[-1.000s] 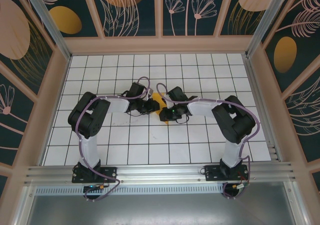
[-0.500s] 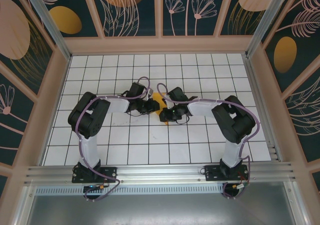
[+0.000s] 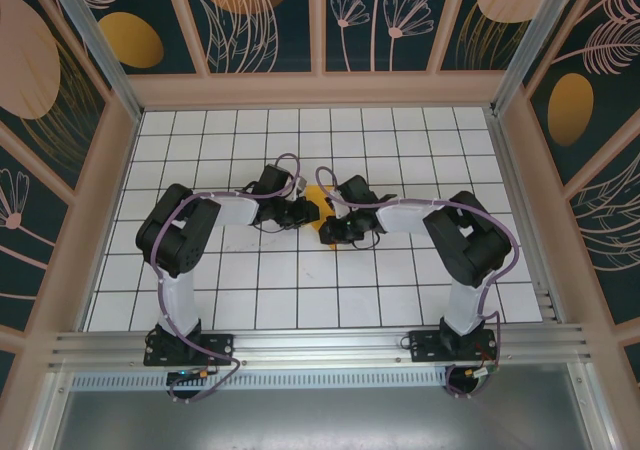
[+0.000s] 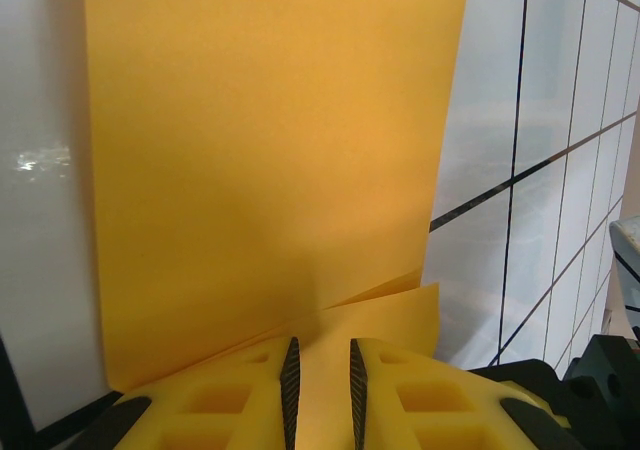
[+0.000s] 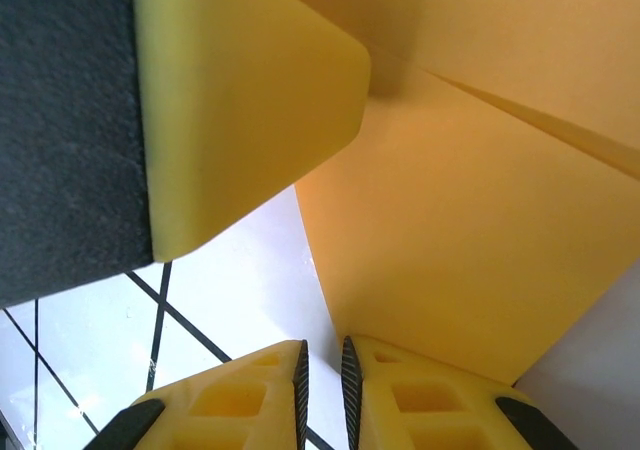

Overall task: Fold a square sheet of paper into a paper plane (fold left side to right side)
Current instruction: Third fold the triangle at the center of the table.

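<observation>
No text, label, brand, number or sign can be read — nothing is printed on the square sheet of paper [image 4: 270, 170] ahead of the jaws, and nothing is marked on the tiled table [image 4: 560, 170] beside them.

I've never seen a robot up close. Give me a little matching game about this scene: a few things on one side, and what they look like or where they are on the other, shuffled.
Things
1. square sheet of paper
2. table
3. back wall
4. cables

Descriptions
a. white tiles with dark grid lines
b. pale purple, looping along the arms
c. orange-yellow, under the left end effector and the right end effector
d. dark teal with plant drawings

Pairs: 1-c, 2-a, 3-d, 4-b
</observation>
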